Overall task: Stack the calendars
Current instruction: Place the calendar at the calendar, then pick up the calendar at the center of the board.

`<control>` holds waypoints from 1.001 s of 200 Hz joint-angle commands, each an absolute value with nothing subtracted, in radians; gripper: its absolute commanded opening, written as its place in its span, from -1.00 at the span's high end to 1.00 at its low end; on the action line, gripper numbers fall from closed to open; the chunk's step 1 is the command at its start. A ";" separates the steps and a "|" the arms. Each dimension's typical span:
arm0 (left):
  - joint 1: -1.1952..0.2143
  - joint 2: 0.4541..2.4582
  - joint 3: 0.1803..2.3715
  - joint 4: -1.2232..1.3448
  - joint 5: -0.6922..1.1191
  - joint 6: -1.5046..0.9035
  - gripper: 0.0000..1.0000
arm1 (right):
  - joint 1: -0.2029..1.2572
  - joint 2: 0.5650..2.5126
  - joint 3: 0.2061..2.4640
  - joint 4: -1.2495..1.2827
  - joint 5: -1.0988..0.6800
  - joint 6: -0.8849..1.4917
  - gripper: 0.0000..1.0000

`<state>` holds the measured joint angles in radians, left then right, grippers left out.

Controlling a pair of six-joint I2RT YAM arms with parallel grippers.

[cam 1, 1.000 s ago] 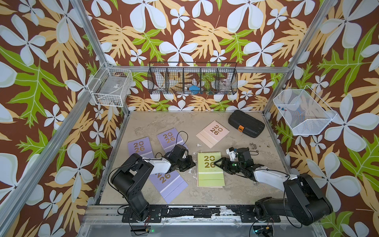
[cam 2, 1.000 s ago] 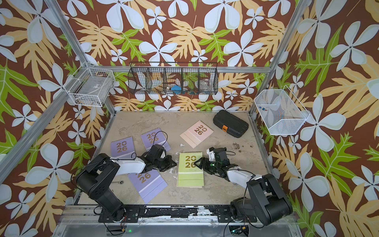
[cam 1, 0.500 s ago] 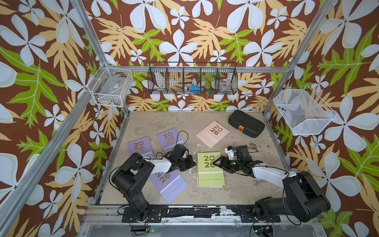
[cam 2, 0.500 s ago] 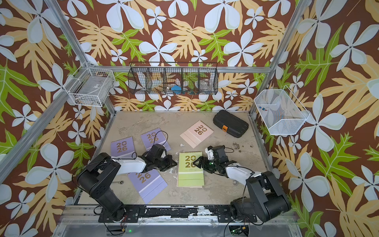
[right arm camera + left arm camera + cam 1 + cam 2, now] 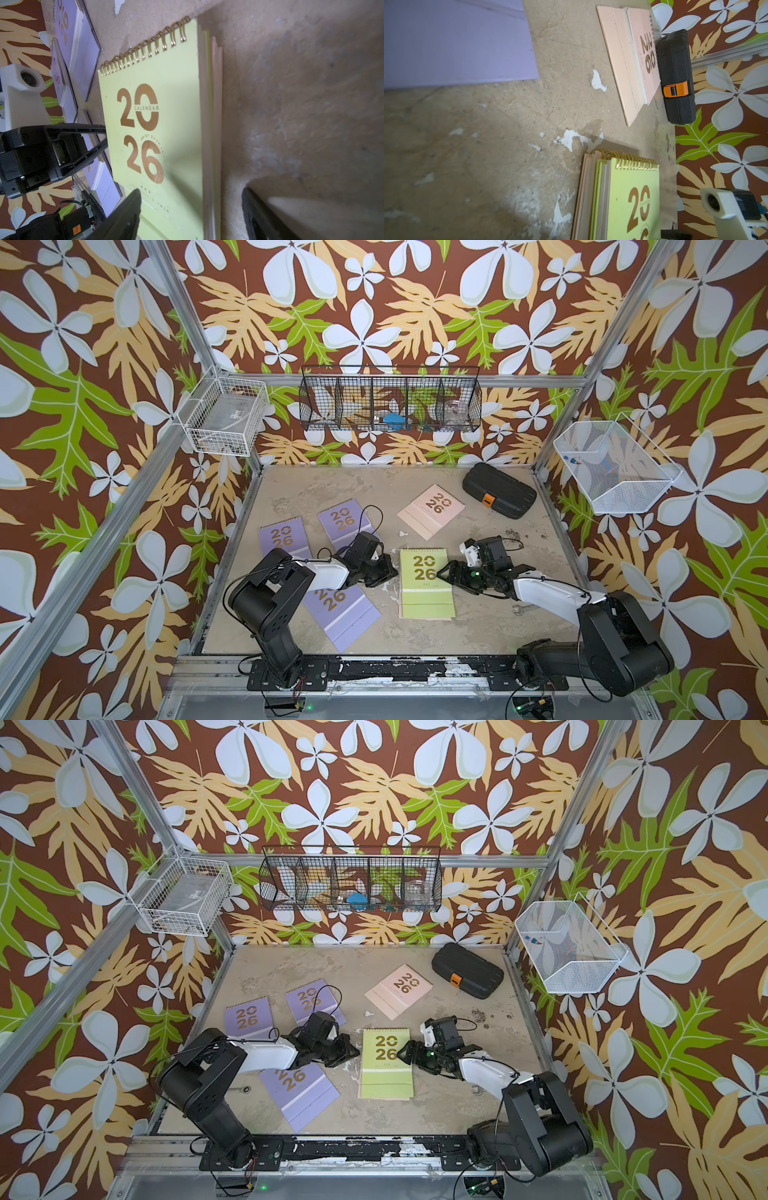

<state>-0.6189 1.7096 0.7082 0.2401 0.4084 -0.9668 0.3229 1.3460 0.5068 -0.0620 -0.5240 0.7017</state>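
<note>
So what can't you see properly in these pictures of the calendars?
- Pale pink spiral-bound calendar under the light green calendar: cover hidden, only edges show in the left wrist view.
- Front lilac calendar: in both top views the left arm covers part of its gold number.
- Black wire basket on the back wall: contents too small behind the mesh.

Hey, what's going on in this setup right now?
A two-armed robot is stacking desk calendars. The green calendar lies on a pink calendar mid-table, so a stack has begun. The right claw, open, straddles one side edge of that stack. The left claw, shut, sits at the opposite edge. Three lilac calendars and a second pink calendar lie apart on the table, not yet stacked.
</note>
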 commanded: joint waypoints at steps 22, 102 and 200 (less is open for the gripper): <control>-0.626 1.724 0.724 0.239 0.405 -0.974 0.88 | 0.326 1.305 0.512 -0.115 -0.541 0.684 -0.46; -0.631 1.738 0.735 0.236 0.402 -0.976 0.89 | 0.328 1.307 0.523 -0.113 -0.617 0.681 -0.38; -0.634 1.684 0.749 0.177 0.349 -0.965 0.89 | 0.329 1.258 0.606 -0.238 -0.498 0.606 -0.42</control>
